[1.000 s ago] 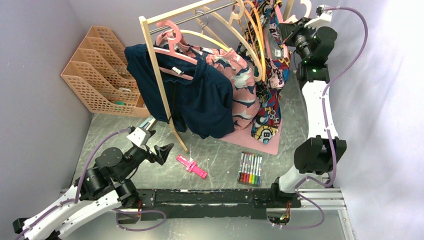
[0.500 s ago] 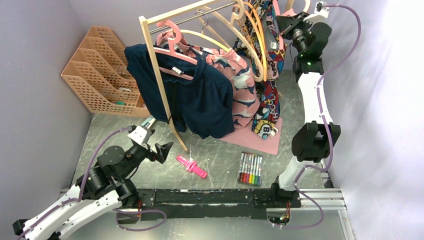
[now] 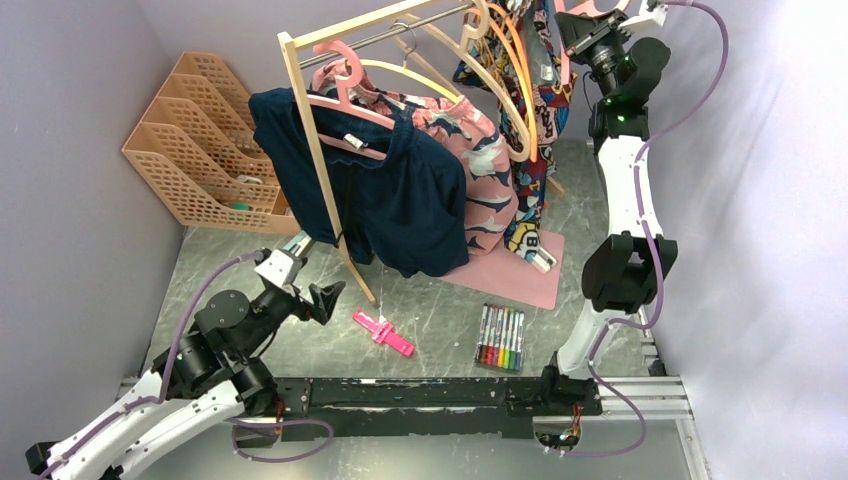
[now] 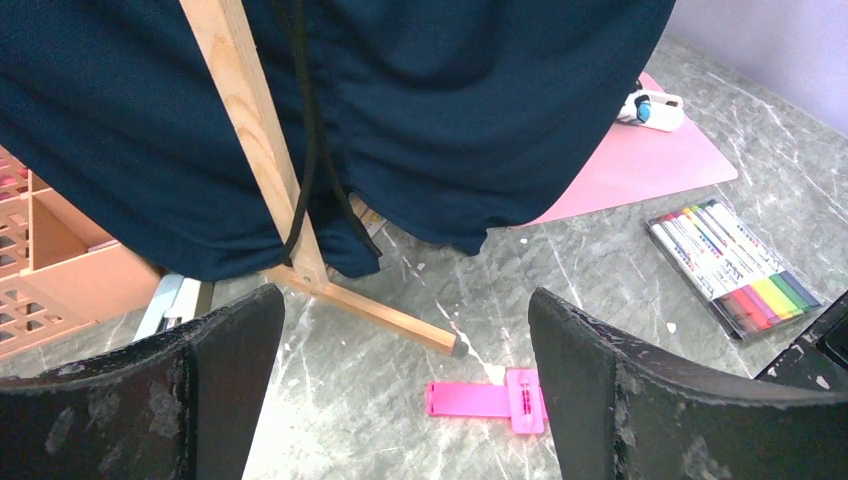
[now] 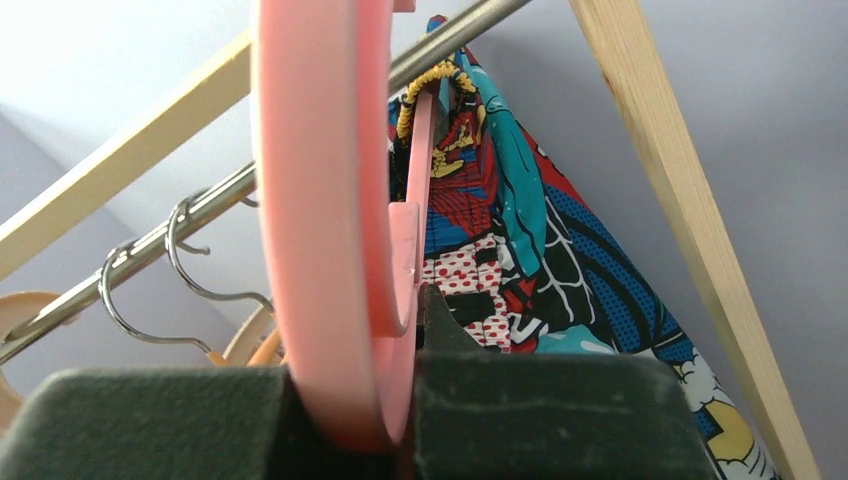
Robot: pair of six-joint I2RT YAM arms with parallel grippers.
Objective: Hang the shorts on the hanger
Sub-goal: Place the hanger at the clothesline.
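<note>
Right gripper: the right gripper (image 5: 400, 400) is clamped tight on the pale-pink hanger (image 5: 320, 200), with the pads pressing the flat plastic from both sides.
Left gripper: the left gripper (image 4: 400, 390) is spread wide and holds nothing. It hovers well above the table near the foot of the wooden rack (image 4: 255, 150).
Shorts: the comic-print shorts (image 3: 528, 215) are draped on that hanger, high at the right end of the rack. They hang limp, with the lower hem just above the pink mat (image 3: 500, 283).
Hanger position: it is up by the metal rail (image 5: 200, 215). I cannot tell whether its hook is over the rail.
Neighbours: the navy garment (image 3: 400, 200) hangs further left. A marker set (image 3: 500, 338) and a pink clip (image 3: 383, 333) lie on the table.
Handling, shorts: they look like soft, light cloth that sags and swings. They would probably slide on smooth plastic if the hanger tilts.
Handling, hanger: it looks stiff and light, so it suits a firm pinch.
Where to hold: the rigid plastic near the hook is the best grip, not the fabric. Keep the shoulders level.
Progress: the shorts appear to be on the hanger, so hooking it onto the rail seems to be the step remaining.
</note>
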